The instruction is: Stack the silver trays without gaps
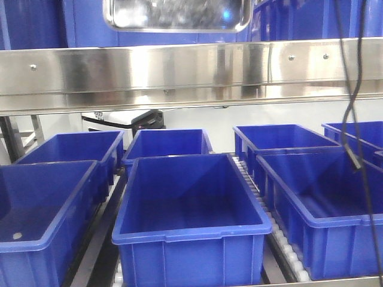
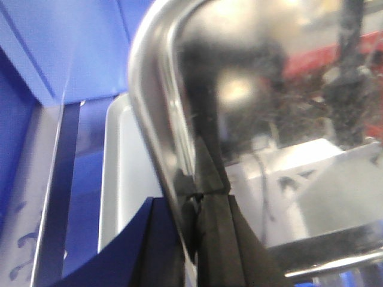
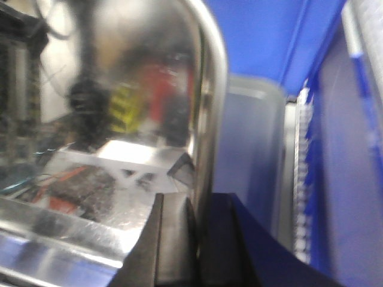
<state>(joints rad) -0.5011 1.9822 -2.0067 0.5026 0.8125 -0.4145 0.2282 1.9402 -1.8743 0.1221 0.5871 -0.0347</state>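
My left end effector (image 2: 194,200) and right end effector (image 3: 196,206) clamp the silver tray (image 1: 179,15) by opposite rims, holding it level above the lower tray (image 2: 119,173).

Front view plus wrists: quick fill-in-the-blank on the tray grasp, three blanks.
The left gripper and right gripper each pinch the silver tray by its ____.
In the front view that tray shows ____ the steel shelf.
The bins below are all ____ in colour.
Missing: rim; above; blue.
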